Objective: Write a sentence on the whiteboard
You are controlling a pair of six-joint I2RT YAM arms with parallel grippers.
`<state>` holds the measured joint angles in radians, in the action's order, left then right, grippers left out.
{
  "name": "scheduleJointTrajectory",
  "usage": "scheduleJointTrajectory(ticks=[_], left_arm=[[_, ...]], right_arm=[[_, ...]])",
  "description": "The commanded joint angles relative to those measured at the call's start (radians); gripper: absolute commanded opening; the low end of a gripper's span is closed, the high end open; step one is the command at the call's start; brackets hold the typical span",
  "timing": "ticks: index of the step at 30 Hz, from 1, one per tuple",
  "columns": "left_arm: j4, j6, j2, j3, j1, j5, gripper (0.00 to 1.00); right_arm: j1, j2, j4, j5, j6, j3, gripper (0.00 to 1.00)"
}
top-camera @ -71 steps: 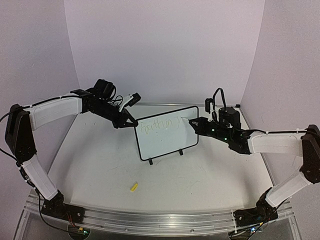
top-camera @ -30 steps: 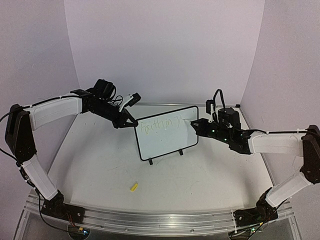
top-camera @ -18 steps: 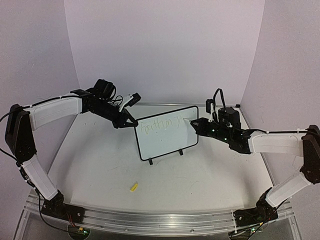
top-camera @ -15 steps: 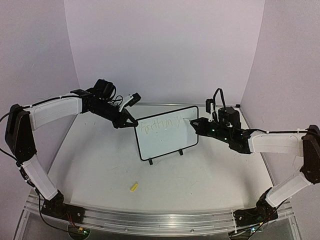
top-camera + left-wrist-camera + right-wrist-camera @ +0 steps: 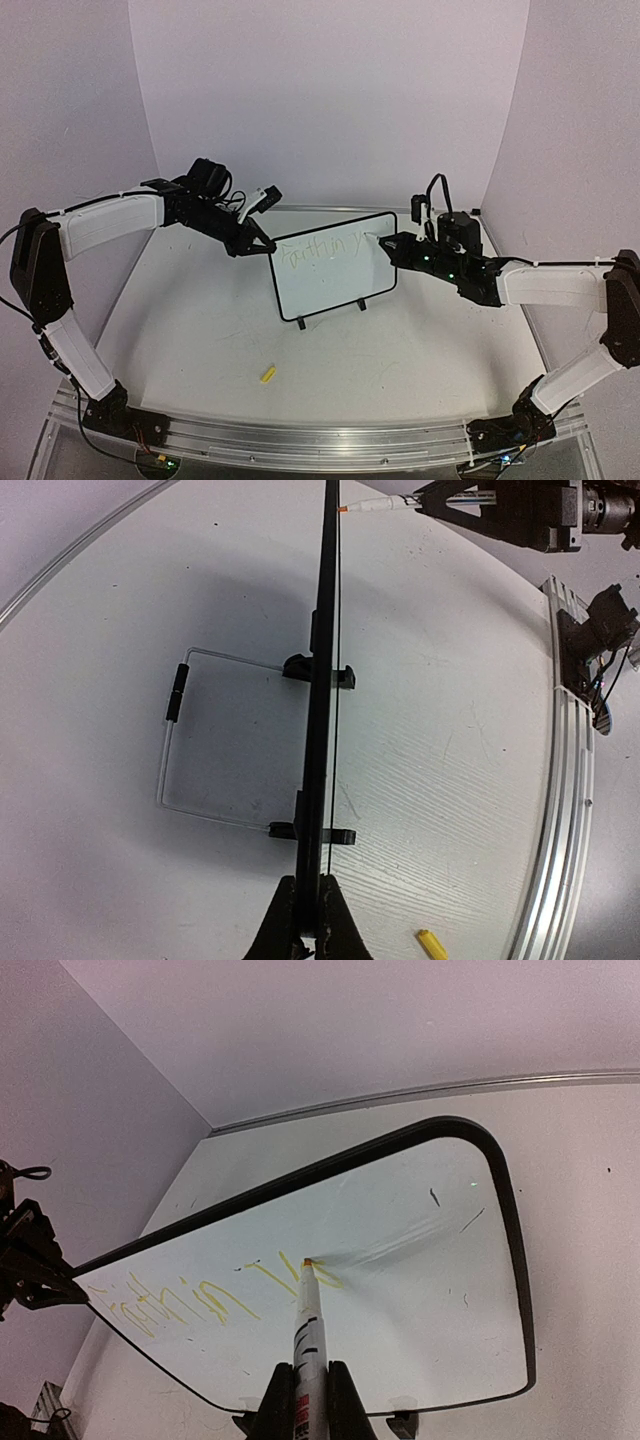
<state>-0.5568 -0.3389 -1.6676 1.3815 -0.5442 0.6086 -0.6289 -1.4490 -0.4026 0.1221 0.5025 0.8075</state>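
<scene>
One whiteboard [image 5: 335,280] stands upright near the middle of the table [image 5: 200,330] on its two black clip feet [image 5: 361,304]. Its long axis runs left to right, the left end a little nearer the arm bases than the right, and its white face is turned toward me. From the left wrist camera I get the whiteboard [image 5: 322,680] edge-on, a thin dark line running straight away from the jaws, with the clip feet [image 5: 320,670] sticking out either side and a thin wire loop [image 5: 168,742] lying on the table behind it. The left jaws are clamped on the board's left end near the upper corner, one finger on each face. The right jaws are closed around a marker [image 5: 308,1325] that points away from the wrist toward the board's face. Its orange tip sits on the last yellow stroke, and it appears to touch the surface. The sentence [image 5: 322,246] is a single line of faint yellow-green cursive along the upper part of the face, starting beside the left jaws and ending at the marker tip, short of the right end. In the right wrist view the sentence [image 5: 190,1305] shows clearer, but I cannot read it. A small yellow cap [image 5: 267,375] lies on the table well in front of the board, apart from both arms.
</scene>
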Motion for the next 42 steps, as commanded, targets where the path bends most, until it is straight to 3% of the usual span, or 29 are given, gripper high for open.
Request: scheduleJointTrajectory(ticks=[1,12,42], left_arm=[[-0.119,-0.043,-0.051,-0.022,-0.017,-0.056,0.0],[-0.118,-0.042,-0.052,-0.022,-0.017,-0.059,0.0],[-0.12,-0.043,-0.044,-0.023,-0.017,-0.063,0.0]], right_arm=[[0.003,0.014,-0.034,0.003,0.006,0.022,0.0],[0.004,0.117,0.037,-0.043,-0.003,-0.048,0.0],[0.004,0.019,0.036,-0.061,-0.045,0.049,0.0]])
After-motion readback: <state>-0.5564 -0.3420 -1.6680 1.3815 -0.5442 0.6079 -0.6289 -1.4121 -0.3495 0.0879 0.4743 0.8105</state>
